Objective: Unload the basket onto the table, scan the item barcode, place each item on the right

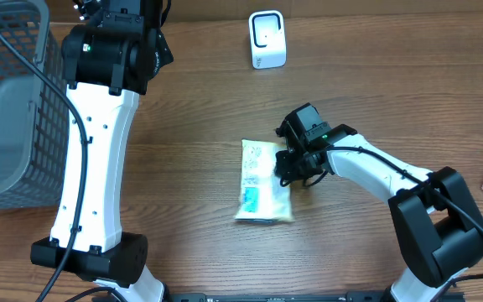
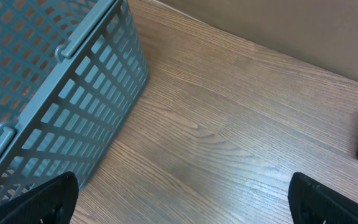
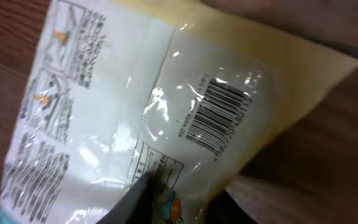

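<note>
Glossy yellow-and-white plastic pouch (image 1: 262, 180) lies at the middle of the brown wooden table (image 1: 199, 101), black barcode (image 3: 219, 118) facing up. Judged light, soft, slippery and easily crumpled. Right gripper (image 1: 290, 172) has its jaws opening at the pouch's right edge, a sensible spot clear of the code; left gripper (image 2: 185, 202) is spread wide and empty.

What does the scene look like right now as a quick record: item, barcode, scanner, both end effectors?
item: packet, lying mid-table
barcode: on the packet's upward face, clear in the right wrist view
scanner: white unit at the far side of the table, apart from the packet
right end effector: opening at the packet's edge
left end effector: open, holding nothing, over bare wood beside the basket
scan: not yet done
</note>
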`<action>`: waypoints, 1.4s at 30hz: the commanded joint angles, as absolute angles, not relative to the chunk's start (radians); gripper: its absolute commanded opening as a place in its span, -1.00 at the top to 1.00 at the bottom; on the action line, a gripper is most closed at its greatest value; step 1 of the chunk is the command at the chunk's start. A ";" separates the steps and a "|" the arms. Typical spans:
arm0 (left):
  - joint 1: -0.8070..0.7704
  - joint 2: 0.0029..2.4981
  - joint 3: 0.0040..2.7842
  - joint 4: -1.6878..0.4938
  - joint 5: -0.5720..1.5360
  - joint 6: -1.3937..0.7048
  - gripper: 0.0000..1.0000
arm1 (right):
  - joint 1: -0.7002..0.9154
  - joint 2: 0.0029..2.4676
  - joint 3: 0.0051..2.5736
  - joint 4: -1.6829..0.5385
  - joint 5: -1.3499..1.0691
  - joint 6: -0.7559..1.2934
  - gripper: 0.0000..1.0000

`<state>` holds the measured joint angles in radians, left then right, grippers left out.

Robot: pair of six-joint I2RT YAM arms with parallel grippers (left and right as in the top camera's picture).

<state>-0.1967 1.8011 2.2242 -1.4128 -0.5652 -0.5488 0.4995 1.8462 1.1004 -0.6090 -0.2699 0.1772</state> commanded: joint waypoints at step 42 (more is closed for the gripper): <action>-0.203 1.811 2.233 -1.410 -0.575 -0.565 -1.00 | 0.514 1.840 1.681 -1.449 -0.074 1.606 -1.00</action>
